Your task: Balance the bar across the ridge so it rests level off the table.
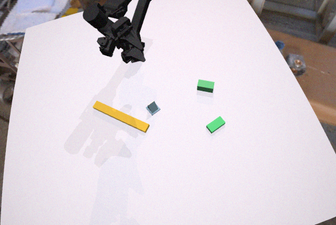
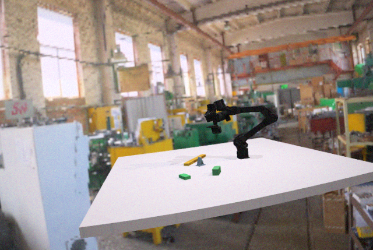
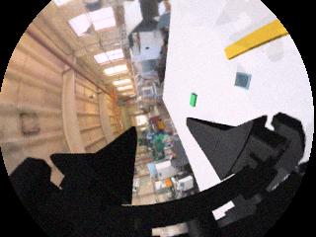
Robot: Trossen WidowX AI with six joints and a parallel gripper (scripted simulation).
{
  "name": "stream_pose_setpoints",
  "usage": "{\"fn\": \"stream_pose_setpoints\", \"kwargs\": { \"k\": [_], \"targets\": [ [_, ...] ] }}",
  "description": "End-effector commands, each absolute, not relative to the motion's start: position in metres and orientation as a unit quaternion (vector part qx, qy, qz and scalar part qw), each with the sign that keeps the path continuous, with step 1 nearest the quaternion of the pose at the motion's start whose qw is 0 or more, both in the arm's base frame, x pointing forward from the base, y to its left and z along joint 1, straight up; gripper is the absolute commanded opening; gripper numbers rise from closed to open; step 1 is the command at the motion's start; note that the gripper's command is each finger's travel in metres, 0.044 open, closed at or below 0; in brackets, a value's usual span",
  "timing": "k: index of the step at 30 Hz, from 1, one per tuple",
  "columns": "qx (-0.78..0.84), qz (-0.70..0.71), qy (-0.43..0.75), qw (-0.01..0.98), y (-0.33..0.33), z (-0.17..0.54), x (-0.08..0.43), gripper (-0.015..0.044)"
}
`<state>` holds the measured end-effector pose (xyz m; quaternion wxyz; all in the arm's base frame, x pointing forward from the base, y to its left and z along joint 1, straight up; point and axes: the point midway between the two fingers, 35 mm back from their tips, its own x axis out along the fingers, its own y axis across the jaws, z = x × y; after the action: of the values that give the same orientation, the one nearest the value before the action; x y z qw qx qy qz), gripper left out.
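You have the yellow bar [image 1: 121, 116] [image 2: 194, 160] [image 3: 257, 39] lying flat on the counter [image 1: 244, 179] [image 2: 217, 196] [image 3: 197, 54], nearer the counter's left edge than its right in the top view. It is off the ridge [image 1: 153, 107] [image 2: 200, 161] [image 3: 242, 80], a small blue-grey wedge standing on the counter just beside the bar's right-hand end. Your bar slants in that view: its left end points toward the counter's upper-left corner, and its other end sits lower.

Your fingers [image 1: 119, 51] [image 2: 213, 122] are spread apart with nothing between them. They hang well above the counter, toward its upper edge in the top view, and clear of both bar and ridge. Your black arm [image 1: 145, 7] [image 2: 256, 126] bends over from its base, which stands near that same upper edge.

Two green blocks sit on the side of the ridge toward the counter's right edge, apart from each other. The taller block [image 1: 205, 85] [image 2: 216, 170] is nearer the upper-right corner; the flatter block [image 1: 216, 124] [image 2: 184, 176] [image 3: 193, 100] lies farther from it, at an angle.
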<state>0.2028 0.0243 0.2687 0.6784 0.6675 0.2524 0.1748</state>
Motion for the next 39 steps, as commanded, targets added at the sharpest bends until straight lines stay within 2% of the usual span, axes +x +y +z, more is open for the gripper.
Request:
{"fn": "stream_pose_setpoints", "kwargs": {
  "k": [1,22,39],
  "targets": [
    [0.643,0.154,0.248,0.708,0.014,0.265,0.213,0.0315],
    [0.457,0.069,0.28,0.842,-0.03,0.24,0.252,0.0315],
    [0.254,0.04,0.37,0.893,-0.063,0.208,0.271,0.0315]
  ]
}}
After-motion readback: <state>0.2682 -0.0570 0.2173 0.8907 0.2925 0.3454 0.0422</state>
